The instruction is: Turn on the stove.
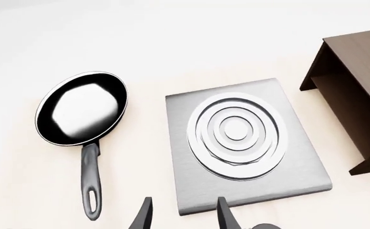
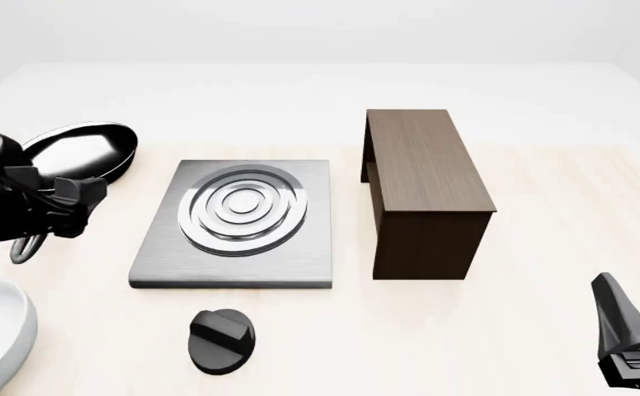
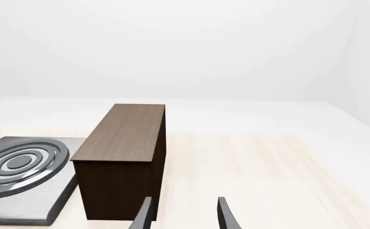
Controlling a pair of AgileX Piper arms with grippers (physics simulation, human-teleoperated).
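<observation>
knob (image 2: pixel 222 339) is sitting just in front of the stove (image 2: pixel 240 224); looks stiff, ridged, grippy, so I'm guessing pinch its raised bar. left gripper (image 1: pixel 183 215) is hanging open, empty

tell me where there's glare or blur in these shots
Left wrist view: a blown-out white reflection fills the frying pan, and the stove rings look jagged. Front view: sharp, bright sheen on the rings, soft shadow beside the cabinet. Right wrist view: even light, washed-out white background, no blur.
</observation>
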